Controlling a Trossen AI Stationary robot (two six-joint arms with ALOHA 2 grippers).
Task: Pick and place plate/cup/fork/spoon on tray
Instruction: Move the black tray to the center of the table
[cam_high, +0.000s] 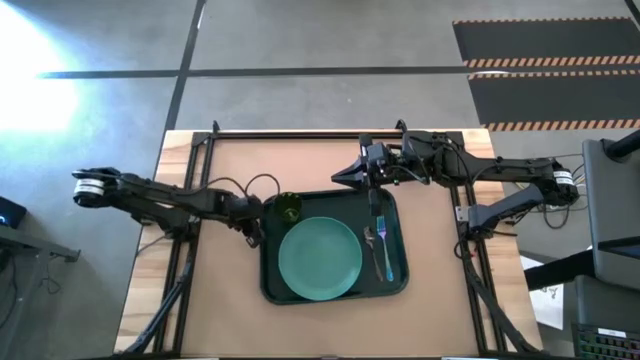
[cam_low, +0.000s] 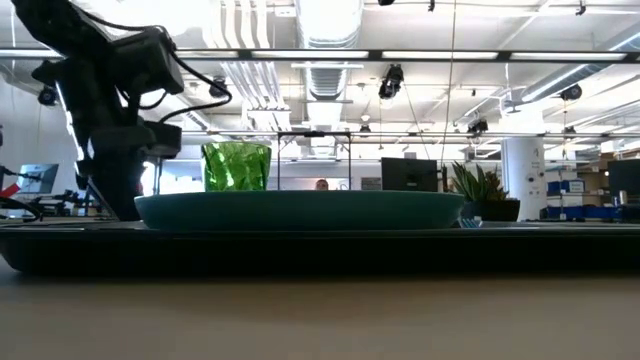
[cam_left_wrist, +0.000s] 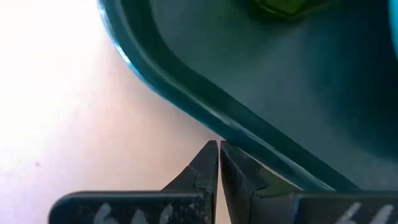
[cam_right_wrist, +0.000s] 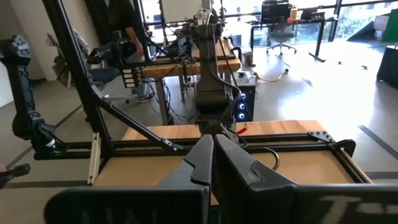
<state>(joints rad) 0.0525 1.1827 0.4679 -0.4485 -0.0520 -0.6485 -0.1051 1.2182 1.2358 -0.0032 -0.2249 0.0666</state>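
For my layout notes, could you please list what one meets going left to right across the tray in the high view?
Left tool → cup → plate → spoon → fork, all on the tray except the tool.

No legible txt, labels or nos. anywhere.

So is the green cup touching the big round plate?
Apart. In the high view the cup sits in the tray's far left corner, and a dark strip of tray shows between it and the plate.
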